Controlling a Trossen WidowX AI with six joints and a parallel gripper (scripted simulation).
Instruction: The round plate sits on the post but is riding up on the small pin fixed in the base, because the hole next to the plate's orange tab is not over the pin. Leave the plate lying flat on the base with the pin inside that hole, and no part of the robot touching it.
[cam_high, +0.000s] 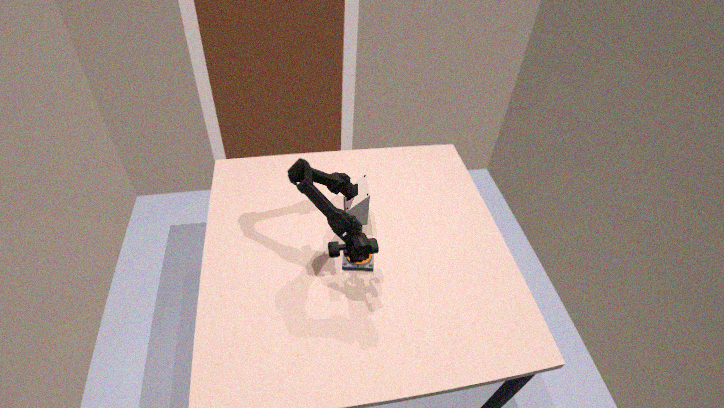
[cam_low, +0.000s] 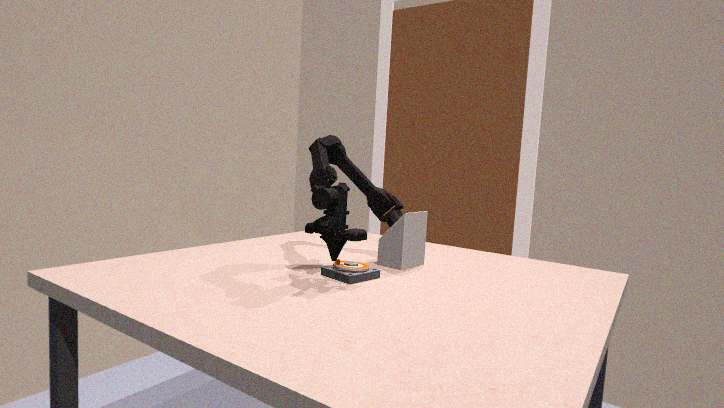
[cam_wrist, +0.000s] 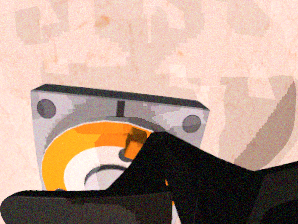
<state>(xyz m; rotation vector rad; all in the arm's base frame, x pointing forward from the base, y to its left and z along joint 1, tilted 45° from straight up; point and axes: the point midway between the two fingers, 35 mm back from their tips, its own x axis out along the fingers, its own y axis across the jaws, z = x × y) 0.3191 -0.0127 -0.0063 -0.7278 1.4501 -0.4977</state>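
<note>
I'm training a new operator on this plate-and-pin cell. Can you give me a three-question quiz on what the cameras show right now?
1. True or false: the hand is wide open above the plate.
2. What does the tip of the hand come down on or just above?
A. the table, away from the base
B. the orange plate, near its rim
C. the grey wedge block
3. Fill in: the plate sits on a grey ____ base with dark round marks at its corners.

Key:
1. False; the fingers are shut together into a point and hold nothing.
2. B
3. square
</note>
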